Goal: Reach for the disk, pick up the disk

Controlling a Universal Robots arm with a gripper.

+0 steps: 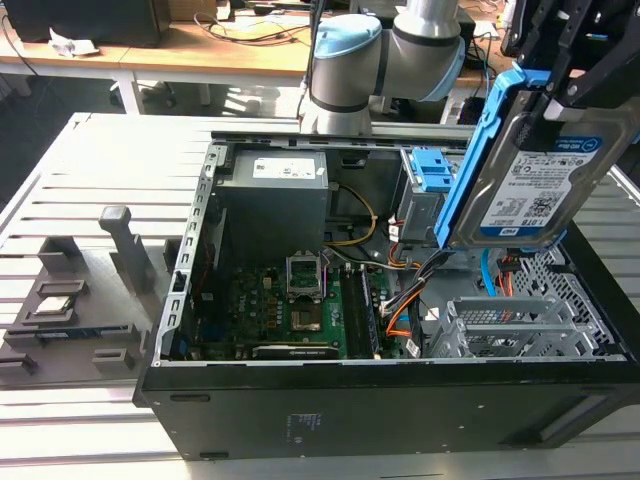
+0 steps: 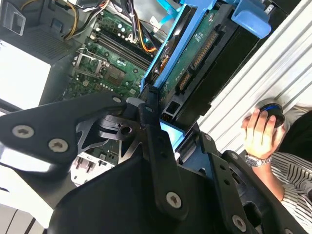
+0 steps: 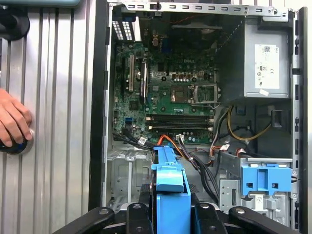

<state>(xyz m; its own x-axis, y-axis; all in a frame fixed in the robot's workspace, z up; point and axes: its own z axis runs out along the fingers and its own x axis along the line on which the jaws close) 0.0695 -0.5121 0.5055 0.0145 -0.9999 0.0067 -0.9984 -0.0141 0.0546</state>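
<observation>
One robot hand (image 1: 575,75) clamps the disk (image 1: 540,180) and holds it in the air above the open computer case (image 1: 400,400), over the case's right-hand drive bays as the exterior view shows them; the case lies on a slatted desk (image 1: 60,180). In the second wrist view, black fingers (image 2: 156,146) are closed on the disk's blue rail frame (image 2: 168,44), green circuit board facing the camera, while a person's hand (image 2: 261,134) rests on a round button at the desk's edge. In the first wrist view, the frame (image 3: 170,190) stands between the fingers over the bays beside the motherboard (image 3: 170,92).
</observation>
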